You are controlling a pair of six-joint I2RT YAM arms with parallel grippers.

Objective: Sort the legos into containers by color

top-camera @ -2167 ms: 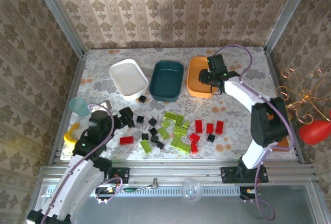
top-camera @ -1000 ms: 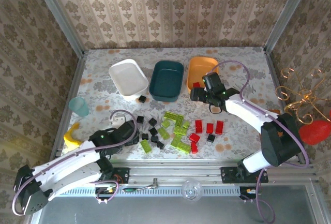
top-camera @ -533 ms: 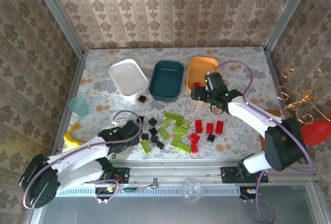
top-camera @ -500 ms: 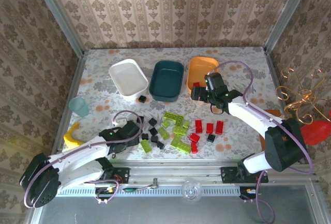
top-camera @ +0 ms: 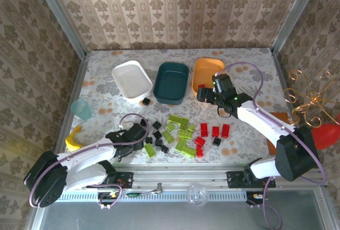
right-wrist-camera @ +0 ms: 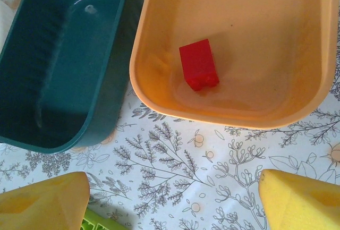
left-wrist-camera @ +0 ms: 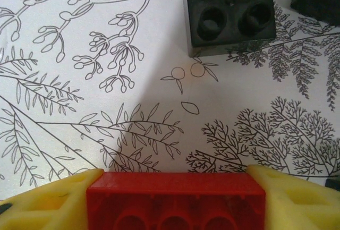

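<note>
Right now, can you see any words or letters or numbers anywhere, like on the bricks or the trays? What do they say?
No text can be read anywhere.
black brick's studded top and red brick's hollow underside: no letters.
orange tray, dark teal tray, white tray: plain, no labels.
tablecloth: only drawn leaves and branches, no writing.
scattered bricks: studs too small to tell.
</note>
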